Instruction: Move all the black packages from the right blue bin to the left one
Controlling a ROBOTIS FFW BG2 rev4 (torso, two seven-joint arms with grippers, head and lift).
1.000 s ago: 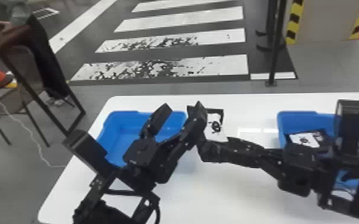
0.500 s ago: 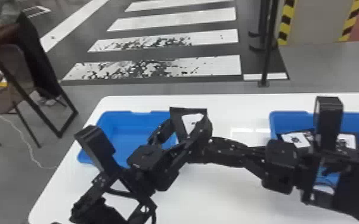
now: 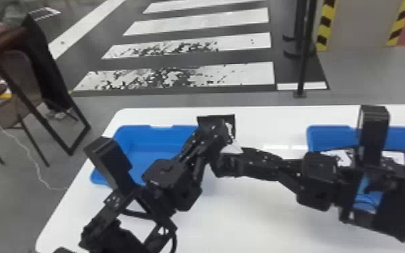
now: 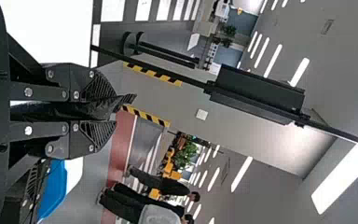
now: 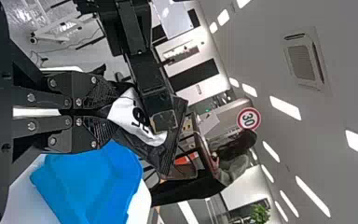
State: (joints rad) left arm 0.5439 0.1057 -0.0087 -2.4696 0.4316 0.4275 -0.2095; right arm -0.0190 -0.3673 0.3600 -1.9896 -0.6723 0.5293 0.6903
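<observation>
Left fingers [image 3: 208,138] now around package [image 5: 131,116], arm [image 3: 168,173] across bin [image 3: 154,148]

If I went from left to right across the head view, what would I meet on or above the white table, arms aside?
Left blue bin → held black package → right blue bin.

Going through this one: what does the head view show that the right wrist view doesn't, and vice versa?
Head view: the right blue bin with black packages in it, and a black floor post.

Right wrist view: a round red-rimmed sign and a ceiling vent.

Both: the left blue bin, the white table and a held black package with a white label.
</observation>
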